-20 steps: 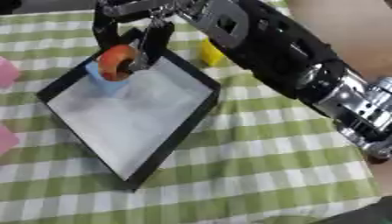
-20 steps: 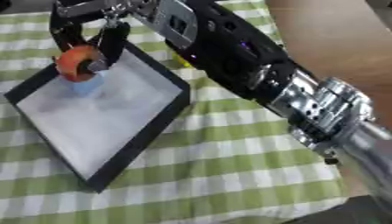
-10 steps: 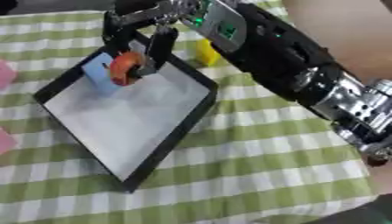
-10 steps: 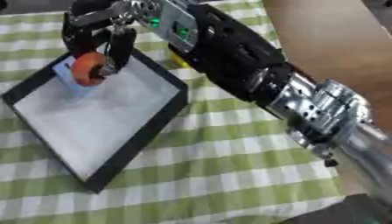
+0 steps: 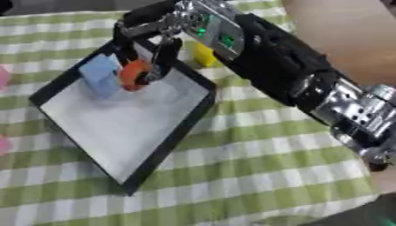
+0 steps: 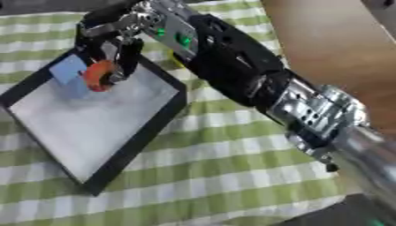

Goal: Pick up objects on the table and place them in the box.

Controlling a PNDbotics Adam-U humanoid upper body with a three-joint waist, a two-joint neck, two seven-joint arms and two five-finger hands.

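Left eye view first: at nine o'clock, on the picture's edge, we see two pink things [image 5: 3,76], one above the other and both cut off, lying on the green-and-white checked cloth [image 5: 255,159]. Just to their right lies the box [image 5: 166,148], a shallow black-rimmed tray with a pale floor, set askew. A light blue block [image 5: 99,76] rests inside it near the eleven o'clock corner. Touching that block's right side is a red tomato [image 5: 133,75], pinched between the curled fingers of our right hand [image 5: 154,42], which reaches down over the box's far corner. Whether the tomato touches the floor we cannot tell. At twelve o'clock, just beyond the rim, a yellow block [image 5: 203,54] shows partly behind the hand. Our right arm runs off toward four o'clock.
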